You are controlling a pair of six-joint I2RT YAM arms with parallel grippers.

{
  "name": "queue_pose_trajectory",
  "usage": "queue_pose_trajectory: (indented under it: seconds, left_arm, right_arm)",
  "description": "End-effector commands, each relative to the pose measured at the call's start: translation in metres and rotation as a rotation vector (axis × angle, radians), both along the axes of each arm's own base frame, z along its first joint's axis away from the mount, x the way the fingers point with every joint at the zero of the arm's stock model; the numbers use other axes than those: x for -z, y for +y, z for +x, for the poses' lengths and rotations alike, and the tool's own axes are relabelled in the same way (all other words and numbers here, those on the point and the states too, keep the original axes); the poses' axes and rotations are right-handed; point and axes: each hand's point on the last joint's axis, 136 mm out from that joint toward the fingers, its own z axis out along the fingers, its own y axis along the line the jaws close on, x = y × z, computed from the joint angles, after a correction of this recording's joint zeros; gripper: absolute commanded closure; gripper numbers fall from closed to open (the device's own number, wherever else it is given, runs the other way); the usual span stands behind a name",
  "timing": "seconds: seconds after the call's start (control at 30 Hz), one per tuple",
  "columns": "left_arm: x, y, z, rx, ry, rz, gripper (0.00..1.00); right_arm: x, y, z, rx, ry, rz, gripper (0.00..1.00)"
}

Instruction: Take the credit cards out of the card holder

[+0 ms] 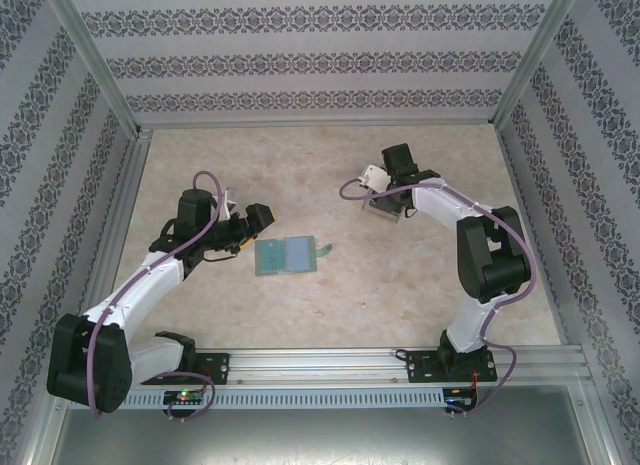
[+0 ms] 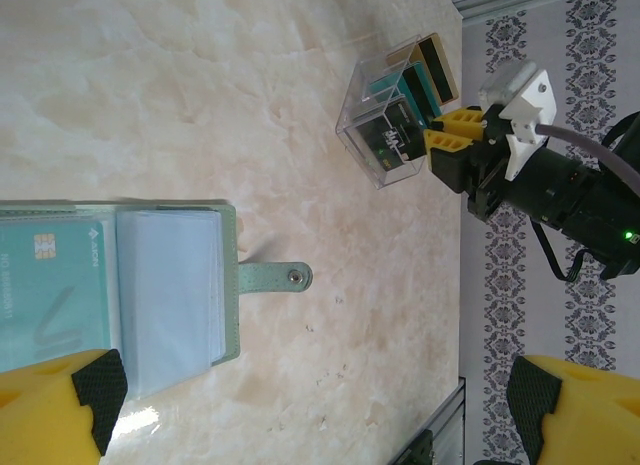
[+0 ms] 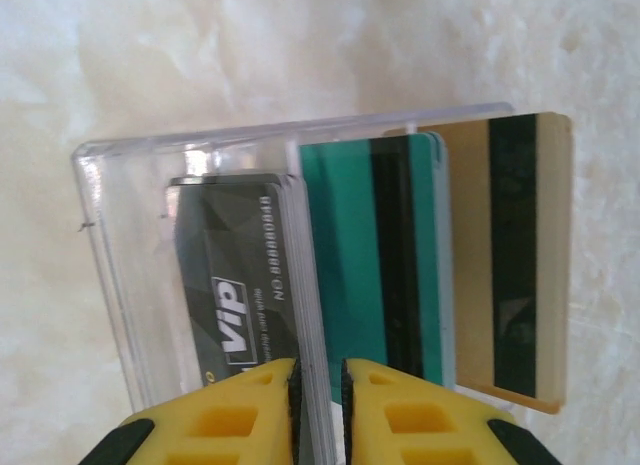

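right fingers (image 3: 230,425) part open over black cards in clear box

Bare tabletop (image 1: 300,165) is lying open across the far half and along the near right, giving free passage there. The card holder (image 1: 285,255) is occupying the centre, its strap tab (image 1: 326,249) jutting right, with the left gripper (image 1: 255,228) crowding its left side, jaws spread wide. The clear box (image 2: 385,135) of credit cards (image 3: 370,265) is blocking the far right, the right gripper (image 3: 320,390) part open over its black cards.
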Motion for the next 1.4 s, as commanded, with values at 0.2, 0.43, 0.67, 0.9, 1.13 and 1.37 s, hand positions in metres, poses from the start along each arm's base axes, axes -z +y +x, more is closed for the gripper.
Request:
queue_pose_trajectory:
  seconds: [0.2,0.43,0.67,0.9,1.13,1.37]
  left_arm:
    - [0.010,0.014,-0.003,-0.050,0.034,0.054,0.01]
    - [0.046,0.030,-0.004,-0.106,0.175,0.133,0.11]
    - [0.072,0.037,-0.004,-0.107,0.263,0.201,0.32]
    - [0.090,0.032,-0.002,-0.070,0.312,0.198,0.51]
    - [0.102,0.025,0.000,-0.031,0.345,0.173,0.52]
    - [0.113,0.025,0.000,-0.023,0.367,0.181,0.51]
  right_arm:
    - [-0.035,0.005,0.007,0.164,-0.060,0.157,0.78]
    - [-0.067,0.073,-0.025,0.224,-0.043,0.455,0.79]
    - [-0.057,0.148,-0.071,0.281,0.103,0.680,0.81]
    - [-0.016,0.210,-0.109,0.383,0.294,0.746,0.82]
    - [0.027,0.231,-0.125,0.496,0.407,0.734,0.84]
    - [0.055,0.234,-0.135,0.526,0.454,0.685,0.86]
